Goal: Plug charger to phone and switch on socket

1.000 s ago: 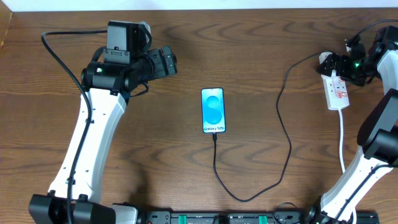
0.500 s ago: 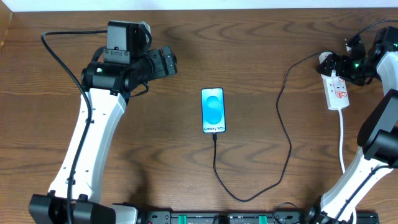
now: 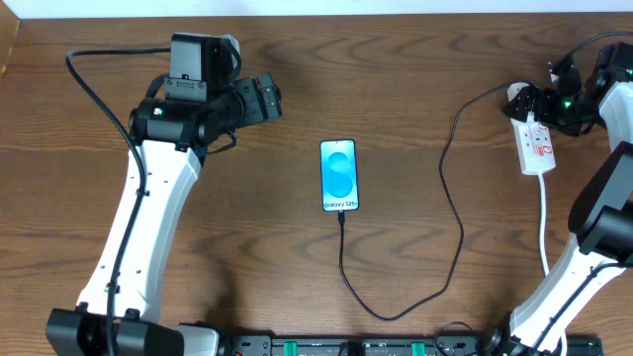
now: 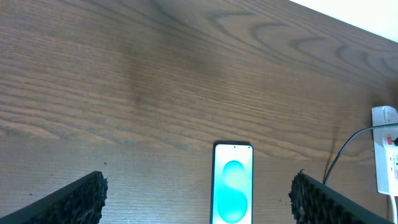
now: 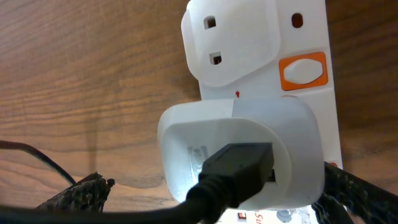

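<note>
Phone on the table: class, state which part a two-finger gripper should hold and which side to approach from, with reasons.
Probably grip the phone across its two long edges, near mid-length, coming straight down from above. It lies flat, screen up, so the narrow width suits the fingers; the charger cable meets its near short end, best left clear.

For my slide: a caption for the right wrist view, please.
White adapter with black cable sits on the socket, near an orange switch.
</note>
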You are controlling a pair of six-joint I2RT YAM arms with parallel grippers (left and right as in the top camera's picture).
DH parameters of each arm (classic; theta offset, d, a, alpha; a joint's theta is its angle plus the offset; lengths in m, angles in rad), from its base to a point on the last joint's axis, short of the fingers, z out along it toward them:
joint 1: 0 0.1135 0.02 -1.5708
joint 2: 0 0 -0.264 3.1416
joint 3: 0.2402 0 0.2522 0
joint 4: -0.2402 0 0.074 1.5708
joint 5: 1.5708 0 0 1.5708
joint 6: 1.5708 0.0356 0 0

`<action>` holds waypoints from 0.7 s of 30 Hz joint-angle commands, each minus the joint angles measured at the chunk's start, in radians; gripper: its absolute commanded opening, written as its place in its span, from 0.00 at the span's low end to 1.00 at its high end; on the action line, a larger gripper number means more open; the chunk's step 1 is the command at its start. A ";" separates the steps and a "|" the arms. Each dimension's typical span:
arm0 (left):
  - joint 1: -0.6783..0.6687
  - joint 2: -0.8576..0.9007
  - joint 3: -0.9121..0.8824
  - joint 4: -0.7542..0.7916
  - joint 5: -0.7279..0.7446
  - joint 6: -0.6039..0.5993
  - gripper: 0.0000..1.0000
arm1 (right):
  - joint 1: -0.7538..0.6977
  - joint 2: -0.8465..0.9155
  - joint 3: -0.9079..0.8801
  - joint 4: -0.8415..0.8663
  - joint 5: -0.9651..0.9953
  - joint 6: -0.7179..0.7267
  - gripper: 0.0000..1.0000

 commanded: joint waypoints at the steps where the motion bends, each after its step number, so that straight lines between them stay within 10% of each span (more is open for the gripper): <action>1: 0.004 0.000 0.005 0.000 -0.010 0.009 0.94 | 0.037 0.021 -0.041 -0.055 -0.133 0.007 0.99; 21: 0.004 0.000 0.005 0.000 -0.010 0.009 0.94 | 0.063 -0.031 -0.031 -0.125 0.126 0.222 0.99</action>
